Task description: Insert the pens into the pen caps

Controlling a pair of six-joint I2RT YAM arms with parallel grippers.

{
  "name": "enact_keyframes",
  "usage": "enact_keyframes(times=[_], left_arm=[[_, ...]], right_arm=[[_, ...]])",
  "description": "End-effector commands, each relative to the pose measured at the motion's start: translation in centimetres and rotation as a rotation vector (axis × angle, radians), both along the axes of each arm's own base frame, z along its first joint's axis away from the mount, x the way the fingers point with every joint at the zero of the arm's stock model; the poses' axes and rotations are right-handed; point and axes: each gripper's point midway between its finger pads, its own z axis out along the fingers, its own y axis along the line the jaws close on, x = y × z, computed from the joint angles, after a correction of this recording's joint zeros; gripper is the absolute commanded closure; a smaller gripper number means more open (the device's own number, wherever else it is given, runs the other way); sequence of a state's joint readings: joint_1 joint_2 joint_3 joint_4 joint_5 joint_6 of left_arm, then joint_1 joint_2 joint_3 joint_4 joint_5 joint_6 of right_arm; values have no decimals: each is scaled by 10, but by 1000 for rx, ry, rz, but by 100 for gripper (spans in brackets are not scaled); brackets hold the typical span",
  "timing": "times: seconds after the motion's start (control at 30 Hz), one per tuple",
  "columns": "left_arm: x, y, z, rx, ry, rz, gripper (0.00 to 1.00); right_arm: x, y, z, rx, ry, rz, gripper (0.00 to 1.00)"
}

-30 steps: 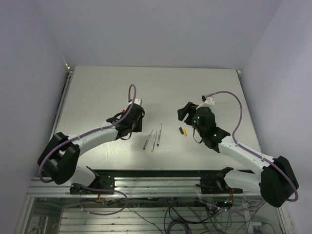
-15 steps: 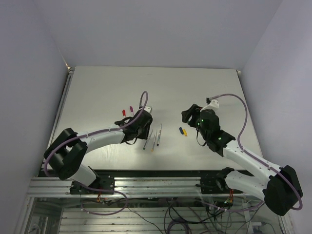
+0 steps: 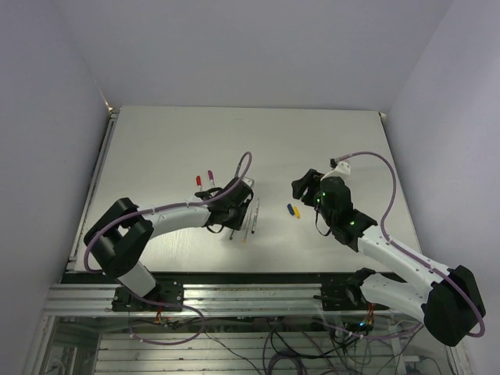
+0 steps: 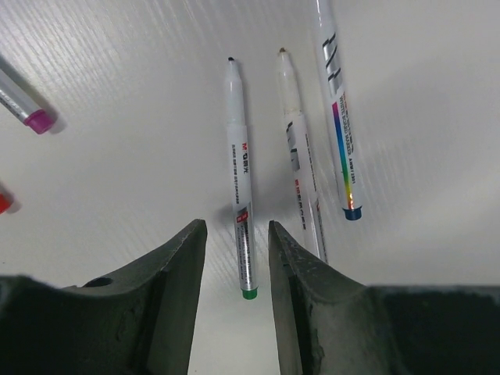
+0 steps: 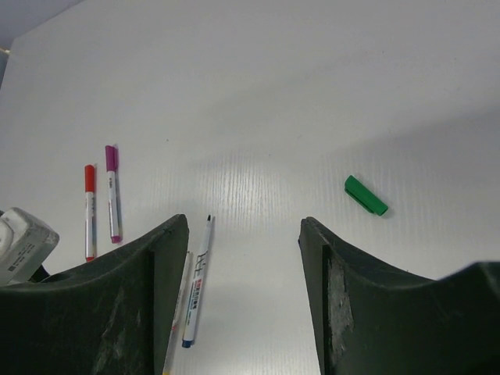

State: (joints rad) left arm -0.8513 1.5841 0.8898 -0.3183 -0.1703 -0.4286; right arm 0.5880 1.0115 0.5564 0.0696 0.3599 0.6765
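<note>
We are reaching our left arm (image 3: pixel 173 212) forward and inward, left gripper (image 4: pixel 234 234) pointing down, fingers narrowly parted. We are holding our right gripper (image 5: pixel 244 226) raised, fingers spread wide.

Diffuse overhead light, even and bright. Worktop (image 3: pixel 156 141) pale, slightly washed in wrist views. Soft short shadows beside pens (image 4: pixel 238 156). Left gripper (image 4: pixel 236 228) fingers (image 4: pixel 168 281) dark, slightly soft-focus.

Three pens lay uncapped on the counter (image 4: pixel 437 94), side by side and nearly parallel, nibs all one way: the green pen (image 4: pixel 241 180), the yellow pen (image 4: pixel 297 156) and the blue pen (image 4: pixel 337 109). Off to the side, the red pen (image 5: pixel 89 211) and magenta pen (image 5: pixel 113 191) sat capped, close together. The green cap (image 5: pixel 366 195) lay alone, and the blue cap (image 3: pixel 291 208) and yellow cap (image 3: pixel 297 212) lay just beside each other.
</note>
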Motion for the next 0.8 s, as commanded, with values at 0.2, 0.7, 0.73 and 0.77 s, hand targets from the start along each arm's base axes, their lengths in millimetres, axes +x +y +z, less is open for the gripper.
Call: enact_keyframes(times=[0.2, 0.7, 0.73, 0.77], left_arm=[[-8, 0, -17, 73, 52, -38, 52], [-19, 10, -43, 178, 135, -38, 60], [-21, 9, -45, 174, 146, -42, 64], [-23, 10, -47, 174, 156, -41, 69]], right_arm=[[-1, -1, -5, 13, -2, -2, 42], [0, -1, -8, 13, 5, -6, 43], [-1, -1, -9, 11, 8, -5, 43], [-1, -1, -9, 7, 11, -5, 43]])
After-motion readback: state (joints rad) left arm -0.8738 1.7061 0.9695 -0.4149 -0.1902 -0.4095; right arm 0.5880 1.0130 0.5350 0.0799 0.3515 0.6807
